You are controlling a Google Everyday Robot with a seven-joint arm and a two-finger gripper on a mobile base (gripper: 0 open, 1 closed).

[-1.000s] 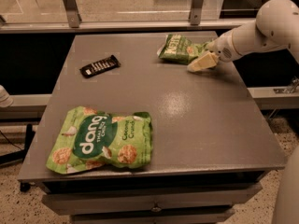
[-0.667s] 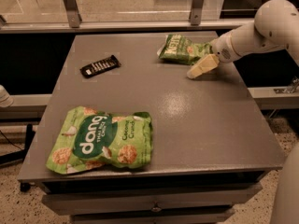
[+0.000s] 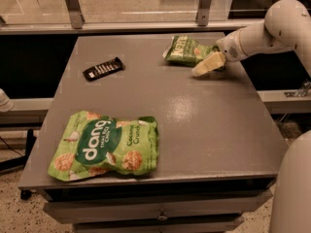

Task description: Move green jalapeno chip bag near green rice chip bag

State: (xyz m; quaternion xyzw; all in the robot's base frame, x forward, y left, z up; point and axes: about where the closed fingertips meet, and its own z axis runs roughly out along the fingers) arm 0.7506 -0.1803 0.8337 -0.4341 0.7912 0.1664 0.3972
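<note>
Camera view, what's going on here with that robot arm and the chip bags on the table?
A robot arm reaches in from the right, and its gripper sits at the right edge of the green jalapeno chip bag on the far side of the grey table. The green rice chip bag lies flat at the near left corner, well apart from it, so the move is not yet done. A small black object lies at the far left.

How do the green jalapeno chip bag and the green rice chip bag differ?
The green jalapeno chip bag is smaller and darker; the green rice chip bag is larger and lime-green. The first lies far right, beside the tool; the second lies near left. Both are green.
</note>
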